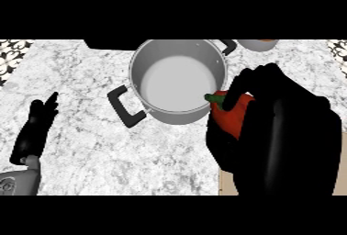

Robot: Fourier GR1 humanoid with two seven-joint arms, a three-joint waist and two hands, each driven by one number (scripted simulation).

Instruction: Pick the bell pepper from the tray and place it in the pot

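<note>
A red bell pepper (230, 114) with a green stem is held in my right hand (284, 133), whose fingers and thumb curl round it. The pepper hangs just right of the grey metal pot (215, 59), its stem almost touching the pot's rim. The pot stands upright on the marble counter with black handles at its lower left and upper right, and nothing shows inside it. My left hand (37, 124) rests open at the left, fingers pointing up. A sliver of tan tray (227, 183) peeks out under my right hand; the rest is hidden.
A dark object (108, 43) sits at the counter's far edge left of the pot. A small bowl-like thing (257, 44) shows at the far right of the pot. Patterned tiles (13, 55) border the counter's left and right corners.
</note>
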